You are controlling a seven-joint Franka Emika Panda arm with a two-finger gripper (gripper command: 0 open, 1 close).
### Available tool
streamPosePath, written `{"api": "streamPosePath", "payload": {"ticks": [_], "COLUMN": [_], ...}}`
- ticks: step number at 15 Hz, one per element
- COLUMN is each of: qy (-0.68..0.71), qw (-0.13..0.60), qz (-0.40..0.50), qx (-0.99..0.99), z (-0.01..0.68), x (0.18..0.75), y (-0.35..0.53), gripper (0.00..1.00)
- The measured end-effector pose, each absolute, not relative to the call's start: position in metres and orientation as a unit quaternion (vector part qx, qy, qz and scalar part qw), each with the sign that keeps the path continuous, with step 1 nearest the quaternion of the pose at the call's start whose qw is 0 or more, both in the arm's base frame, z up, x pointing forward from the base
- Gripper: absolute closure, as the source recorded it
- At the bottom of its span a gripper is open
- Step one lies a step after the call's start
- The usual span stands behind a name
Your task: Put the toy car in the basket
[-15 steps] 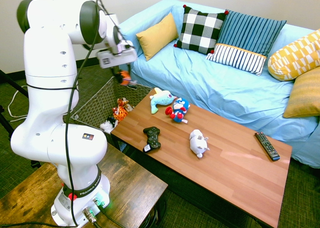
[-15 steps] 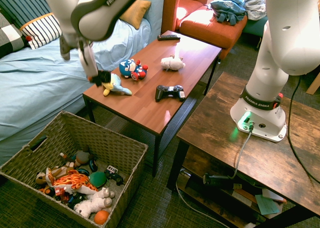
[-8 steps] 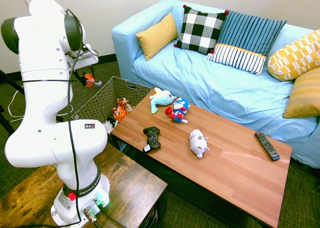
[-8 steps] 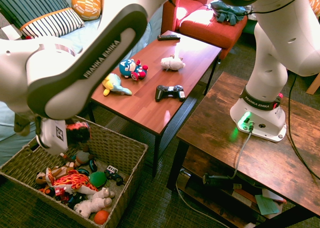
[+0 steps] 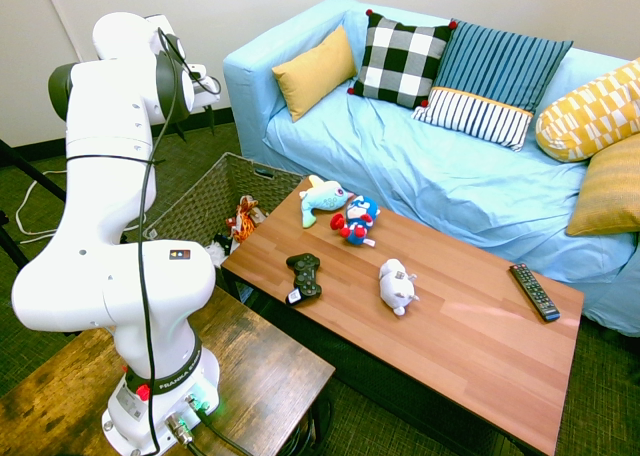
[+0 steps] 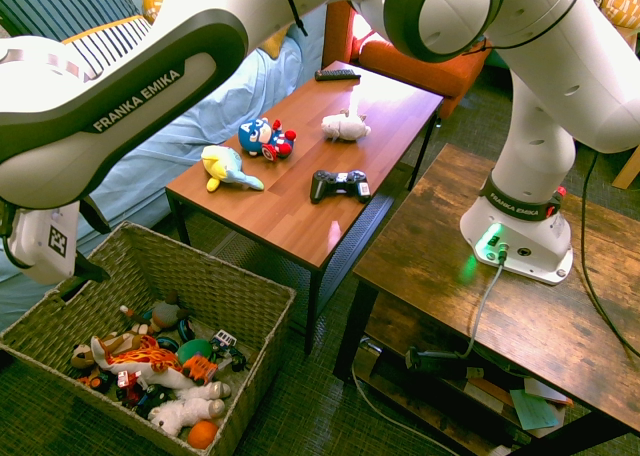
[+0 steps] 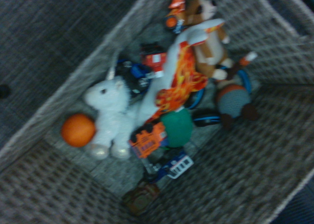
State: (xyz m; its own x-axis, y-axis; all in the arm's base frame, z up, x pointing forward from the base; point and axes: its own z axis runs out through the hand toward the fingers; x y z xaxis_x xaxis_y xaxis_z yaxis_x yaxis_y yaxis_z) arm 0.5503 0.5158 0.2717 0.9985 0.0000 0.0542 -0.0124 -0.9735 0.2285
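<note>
The toy car (image 6: 200,368), small and orange with black parts, lies loose among the toys in the wicker basket (image 6: 205,278). The wrist view looks straight down on the toy car (image 7: 147,141), beside a green ball. My gripper (image 6: 92,244) hangs over the basket's back left corner. It is open with nothing between its fingers, well apart from the car. In the first exterior view the basket (image 5: 212,173) stands on the floor between the arm and the sofa. The car cannot be made out there.
The basket also holds a tiger plush (image 6: 140,361), a white plush (image 6: 190,408) and an orange ball (image 6: 202,434). The wooden coffee table (image 5: 470,346) carries a black controller (image 5: 303,274), plush toys and a remote (image 5: 534,291). A blue sofa (image 5: 440,176) stands behind.
The arm swung from the table's edge to above the basket with the toy car in its grip. The jaws have opened and the car now lies in the basket.
</note>
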Motion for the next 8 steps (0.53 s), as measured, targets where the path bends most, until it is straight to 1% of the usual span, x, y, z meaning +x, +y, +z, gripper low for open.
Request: {"api": "streamPosePath", "payload": {"ticks": [2,4,6,8], "qy": [-0.065,-0.13,-0.181,-0.223], "qw": [0.107,0.075,0.031,-0.001], "qz": [0.037,0.032,0.035,0.055], "qx": [0.991,0.988,0.982,0.973], "z": [0.307,0.356,0.396,0.423], "x": [0.597,0.628,0.634,0.629], "y": [0.447,0.376,0.333,0.308], "gripper": [0.0,0.0,0.0,0.0]}}
